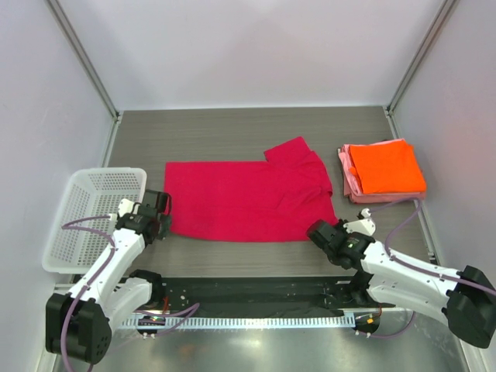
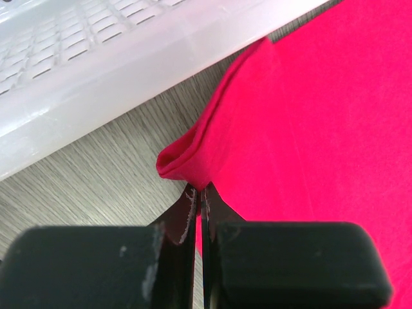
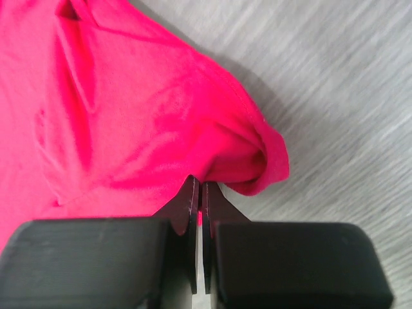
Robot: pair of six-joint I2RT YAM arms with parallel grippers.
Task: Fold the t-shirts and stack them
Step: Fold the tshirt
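Crimson shirt (image 1: 248,198): laid out flat in the middle of the tabletop (image 1: 232,132), long side running left to right. One sleeve is seen jutting out at the far right corner. The cloth is mostly smooth, with slight creases toward the right end.

Left end effector (image 1: 164,225): closed onto the near left corner of the crimson shirt. In the left wrist view the jaws are pressed almost together (image 2: 199,193), and a small fold of the crimson shirt (image 2: 309,129) is pinched between the tips, with a rolled lip of hem bunched just beyond them.

Right end effector (image 1: 314,229): closed onto the near right corner of the same shirt. In the right wrist view the tips are nearly shut (image 3: 198,187) on the crimson shirt (image 3: 129,116), and a curled loop of hem is pushed up just to their right.

Orange shirt (image 1: 385,165): folded square, stacked at the right side of the tabletop, apart from the crimson shirt.

Pink shirt (image 1: 346,174): folded, lying under the orange shirt, its edges showing at the left and near sides.

Basket (image 1: 105,190): white mesh, at the left edge of the tabletop, just beside the left end effector. A strip of bare tabletop is seen between its wall (image 2: 129,58) and the pinched corner.
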